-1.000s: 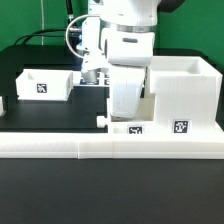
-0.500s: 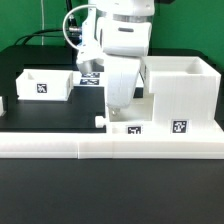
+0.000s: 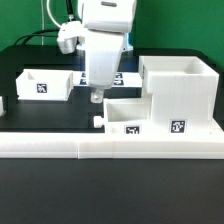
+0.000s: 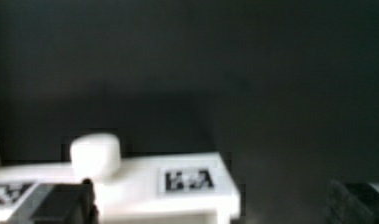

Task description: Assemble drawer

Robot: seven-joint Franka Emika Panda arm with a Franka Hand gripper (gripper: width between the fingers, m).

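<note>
Drawer housing (image 3: pixel 182 88) stands on the counter (image 3: pixel 60 110) at the exterior view's right. One knobbed tray (image 3: pixel 128 117) sticks out of its left side, seemingly against the border rail (image 3: pixel 60 147), which I judge squares it up for sliding further in; the other tray (image 3: pixel 44 84) waits well apart at the left. My gripper (image 3: pixel 96 97) hangs just above that near tray's knob (image 3: pixel 99 121), carrying nothing I can see, and its fingers are spread.
</note>
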